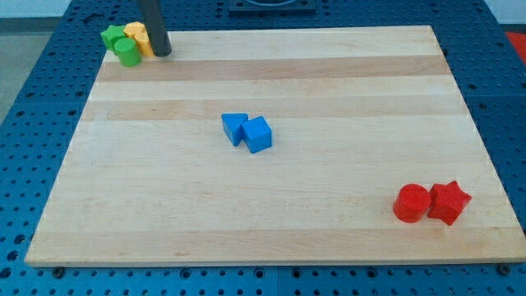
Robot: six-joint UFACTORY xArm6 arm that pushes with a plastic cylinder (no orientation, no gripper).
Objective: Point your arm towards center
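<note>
My tip (162, 53) rests at the board's top left corner, just right of a cluster of small blocks. That cluster holds a green star block (110, 35), a green cylinder (126, 52) and a yellow block (137, 37) that touches the rod. Two blue blocks sit near the board's middle: a blue triangular block (234, 127) and a blue cube (257, 135), touching each other. They lie well below and to the right of my tip.
A red cylinder (410, 203) and a red star block (449, 202) sit side by side near the bottom right corner. The wooden board (271, 214) lies on a blue perforated table (33, 148).
</note>
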